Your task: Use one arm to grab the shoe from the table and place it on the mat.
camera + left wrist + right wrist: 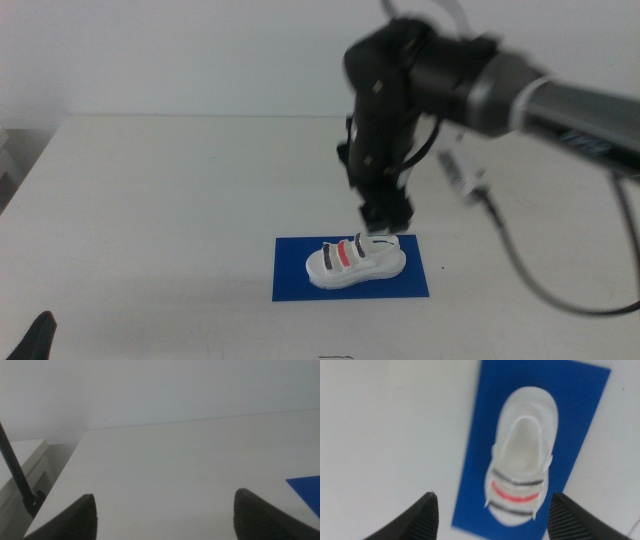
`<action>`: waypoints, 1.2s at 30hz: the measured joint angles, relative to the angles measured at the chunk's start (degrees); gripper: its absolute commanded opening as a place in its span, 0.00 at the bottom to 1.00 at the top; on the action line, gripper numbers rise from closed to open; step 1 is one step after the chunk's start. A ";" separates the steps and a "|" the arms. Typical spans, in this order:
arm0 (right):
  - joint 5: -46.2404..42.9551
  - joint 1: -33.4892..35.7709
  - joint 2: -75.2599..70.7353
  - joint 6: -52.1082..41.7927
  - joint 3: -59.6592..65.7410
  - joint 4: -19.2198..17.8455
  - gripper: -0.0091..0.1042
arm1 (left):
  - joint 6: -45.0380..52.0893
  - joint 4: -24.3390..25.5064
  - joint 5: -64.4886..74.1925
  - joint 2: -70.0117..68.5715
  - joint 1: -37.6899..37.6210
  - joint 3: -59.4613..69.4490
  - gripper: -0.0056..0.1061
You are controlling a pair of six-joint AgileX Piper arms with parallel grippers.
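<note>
The white shoe (pixel 355 261) with two black straps and one red strap lies on the dark blue mat (pixel 296 281) on the white table (pixel 150 220). My right gripper (pixel 385 222) hangs just above the shoe's right end, jaws open and empty. In the right wrist view the shoe (pixel 522 475) lies on the mat (pixel 580 395) between and beyond my open jaws (pixel 492 512), apart from them. My left gripper (pixel 165 515) is open and empty over bare table, low at the left of the middle view (pixel 35 338). A corner of the mat (pixel 307 490) shows in the left wrist view.
A black cable (pixel 520 270) trails from the right arm down to the table right of the mat. The table's left edge (pixel 60 480) runs near the left gripper, with a dark rod (pixel 15 470) beyond it.
</note>
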 measured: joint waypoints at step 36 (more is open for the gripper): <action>-29.44 -19.49 -74.09 -108.14 46.68 0.05 0.57 | 0.00 0.00 0.00 0.00 0.00 0.00 0.89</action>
